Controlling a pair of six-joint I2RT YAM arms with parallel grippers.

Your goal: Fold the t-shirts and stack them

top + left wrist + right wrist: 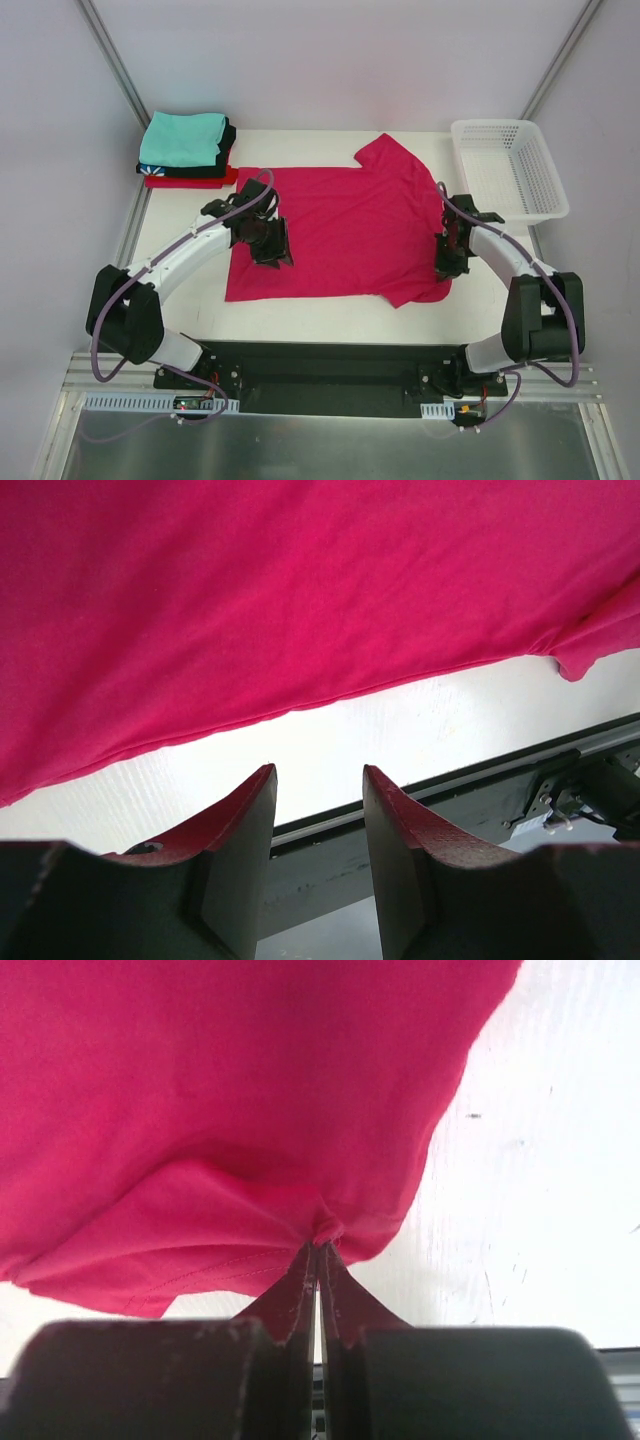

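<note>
**Right claw pinches the pink t-shirt**

My white table holds everything. The pink t-shirt lies spread out in the middle of the top view, ready to fold. The basket sits upper right. The folded t-shirts wait in a pile upper left; I think this one goes there last. Right claw is shut tight on the shirt's lower right edge, to lift it over. My left claw hangs over the left side, jaws apart, holding nothing.

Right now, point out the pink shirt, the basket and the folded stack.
pink shirt (340, 230), top view, middle of the cloth
basket (551, 168), top view, right rim
folded stack (185, 140), top view, top layer
</note>
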